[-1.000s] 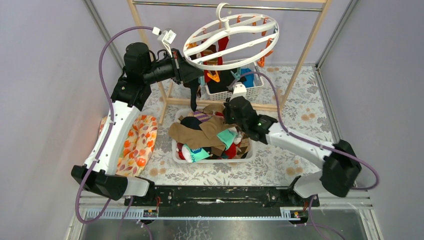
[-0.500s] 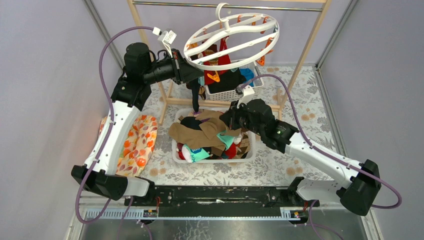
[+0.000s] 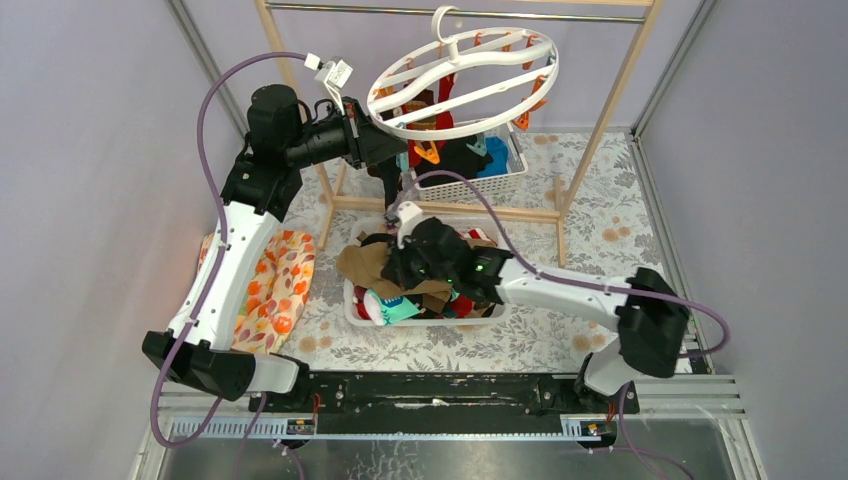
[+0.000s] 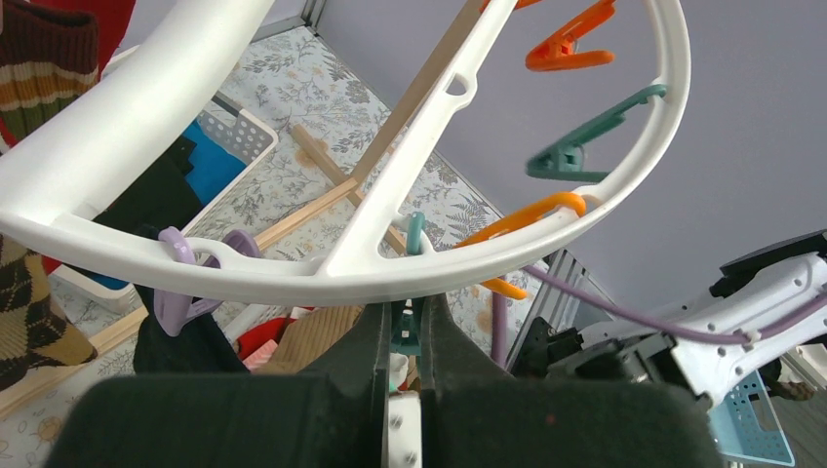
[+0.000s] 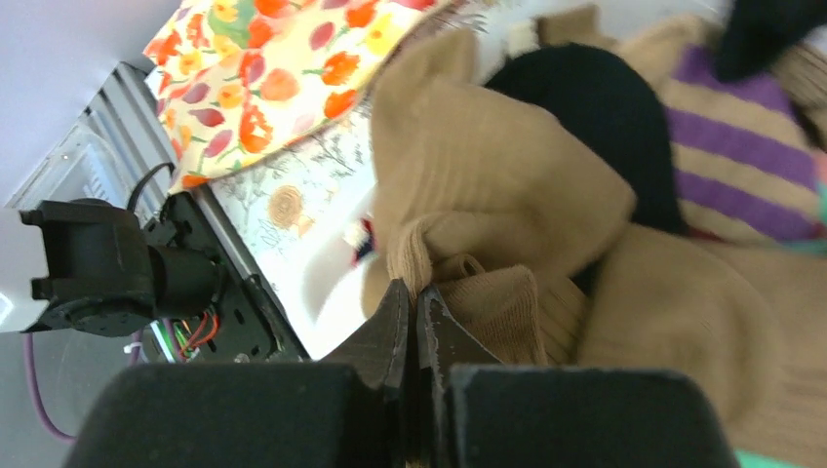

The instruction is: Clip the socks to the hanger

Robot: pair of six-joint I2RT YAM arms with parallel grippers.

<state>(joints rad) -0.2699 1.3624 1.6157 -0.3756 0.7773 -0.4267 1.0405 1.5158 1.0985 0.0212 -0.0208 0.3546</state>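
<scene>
Pickup, seemingly: in the near white lattice basket (image 3: 352,300) the right gripper (image 5: 410,297), fingers closed, meets a long tan fabric sock (image 5: 488,185), hold unclear; next lift it to the teal plastic clip (image 4: 401,332) pinched by the left gripper (image 4: 406,310) under the round white plastic hanger (image 4: 293,283)

Left wrist camera looks up close under the hanger (image 4: 117,122); right wrist camera close onto socks (image 5: 488,175). Overhead camera, looking down, shows both.

Floral-print table (image 3: 560,330) — near basket (image 3: 425,321), far basket (image 3: 480,186), rail frame (image 3: 440,208) — leaf-print cloth (image 3: 275,285) left.
</scene>
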